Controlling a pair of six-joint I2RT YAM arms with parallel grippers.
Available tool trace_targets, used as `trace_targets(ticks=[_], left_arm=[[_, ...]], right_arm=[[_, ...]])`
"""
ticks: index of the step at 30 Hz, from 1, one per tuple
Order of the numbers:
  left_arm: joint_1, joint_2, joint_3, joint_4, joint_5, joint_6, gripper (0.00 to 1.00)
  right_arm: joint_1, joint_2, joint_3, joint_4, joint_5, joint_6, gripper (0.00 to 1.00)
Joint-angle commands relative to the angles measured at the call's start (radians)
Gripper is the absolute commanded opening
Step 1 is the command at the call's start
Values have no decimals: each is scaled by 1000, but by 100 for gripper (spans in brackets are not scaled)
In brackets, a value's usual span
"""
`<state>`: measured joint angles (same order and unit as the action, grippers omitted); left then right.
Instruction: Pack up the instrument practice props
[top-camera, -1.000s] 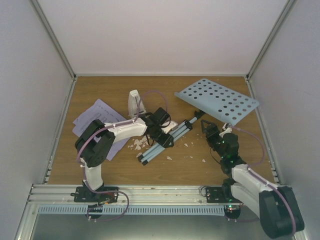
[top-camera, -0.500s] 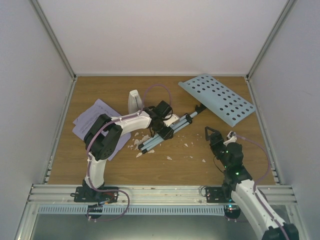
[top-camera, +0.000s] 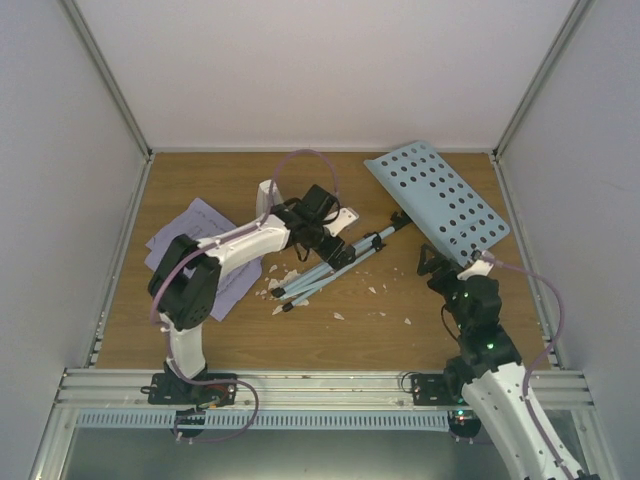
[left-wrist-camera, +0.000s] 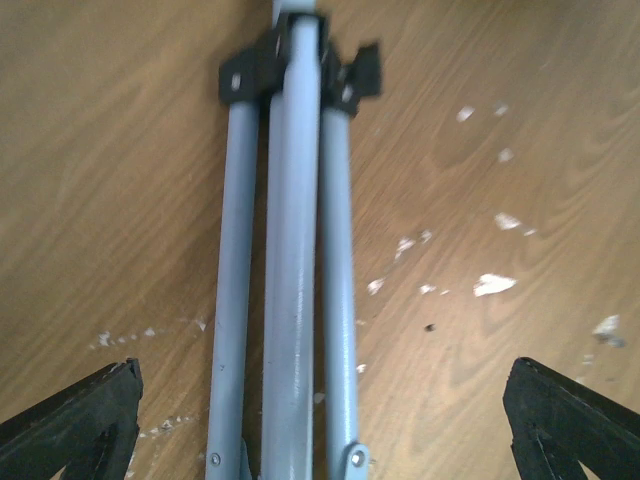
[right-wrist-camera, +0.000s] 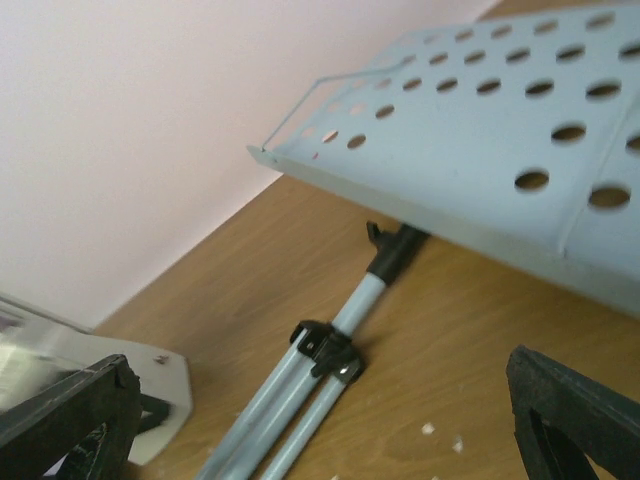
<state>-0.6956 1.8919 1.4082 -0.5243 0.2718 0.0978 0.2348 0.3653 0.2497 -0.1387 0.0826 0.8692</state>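
The pale blue perforated music stand plate (top-camera: 440, 198) lies tilted at the back right, and its folded tripod legs (top-camera: 325, 268) run toward the table's middle. My left gripper (top-camera: 335, 245) is open and straddles the legs (left-wrist-camera: 290, 280) without touching them. My right gripper (top-camera: 440, 265) is open and empty, just below the plate's near edge, and faces the plate (right-wrist-camera: 500, 150) and the legs (right-wrist-camera: 300, 390). White sheet-music pages (top-camera: 195, 245) lie at the left, partly under my left arm. The white metronome (top-camera: 265, 193) stands behind my left arm, mostly hidden.
White crumbly scraps (top-camera: 285, 282) lie under and around the legs, with more toward the front (top-camera: 408, 322). Grey walls close the table's sides and back. A metal rail (top-camera: 320, 385) runs along the near edge.
My left gripper has moved back along the legs. The stand's plate has turned in place. My right arm has stretched out toward the plate.
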Motion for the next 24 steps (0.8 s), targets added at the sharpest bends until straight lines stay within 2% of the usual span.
trace_targets(ticks=[1,4,7,9,12,16,18,21,24], left_arm=[[8,-163,28,36,84,0,99],[52,-288,7,55,139,-17,99],[156,-423,-42,87,185,-58,99],[273,-514,-103,124,202,-93,99],[475,-637,-227,185,149,-188,99],[738,-769,-424,332,113,-334,99],[787,-836,-544,423,-3,-384,99],[792,-894,-720,553,-211,-420,99],[791,-909,-884,712,-293,-443,99]], right_arm=[[-3,93,127,-17,63,-262,100],[-4,173,206,-9,92,-381,100],[-14,260,280,7,97,-479,100],[-33,317,328,9,86,-524,100],[-85,378,386,35,54,-550,100],[-212,394,357,157,-65,-534,100],[-277,389,307,237,-113,-518,100],[-307,368,200,367,-74,-518,100],[-310,325,55,542,-13,-541,100]])
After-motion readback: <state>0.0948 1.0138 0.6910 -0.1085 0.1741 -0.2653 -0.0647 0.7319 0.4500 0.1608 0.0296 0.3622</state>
